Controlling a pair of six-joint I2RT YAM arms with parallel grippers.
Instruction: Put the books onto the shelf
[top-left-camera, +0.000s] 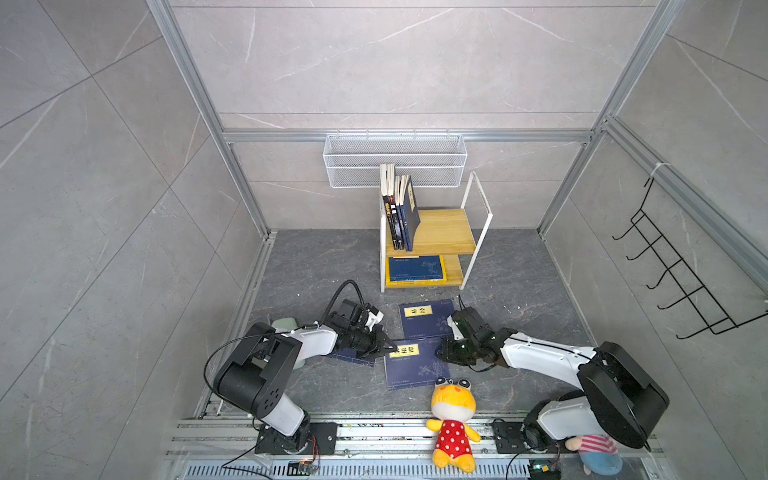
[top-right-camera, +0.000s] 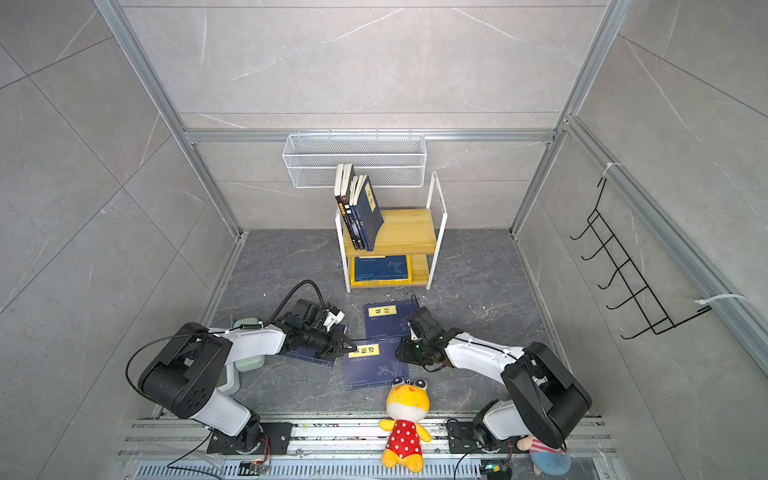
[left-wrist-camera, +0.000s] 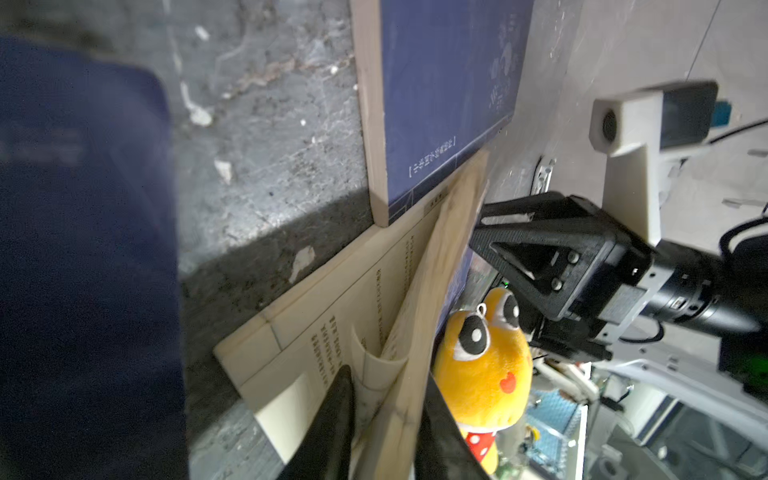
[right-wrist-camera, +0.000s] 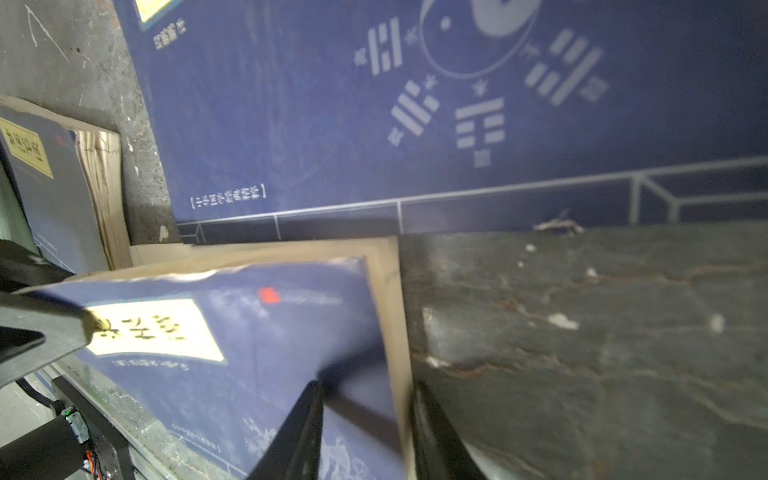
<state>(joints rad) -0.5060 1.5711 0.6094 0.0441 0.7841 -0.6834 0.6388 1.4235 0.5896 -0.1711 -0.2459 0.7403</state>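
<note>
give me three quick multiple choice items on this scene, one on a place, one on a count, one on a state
1. Where on the top board of the shelf do the upright books stand?
A left end
B middle
C right end

2. How many navy books lie on the floor?
A one
B three
C five

3. How does the lower board's navy book sit?
A upright
B flat
C propped open

Key:
1 A, they stand against the left side of the frame.
2 B, the far book, the middle book and the third book, partly under the left arm.
3 B, it lies cover up on a yellow book.
</note>
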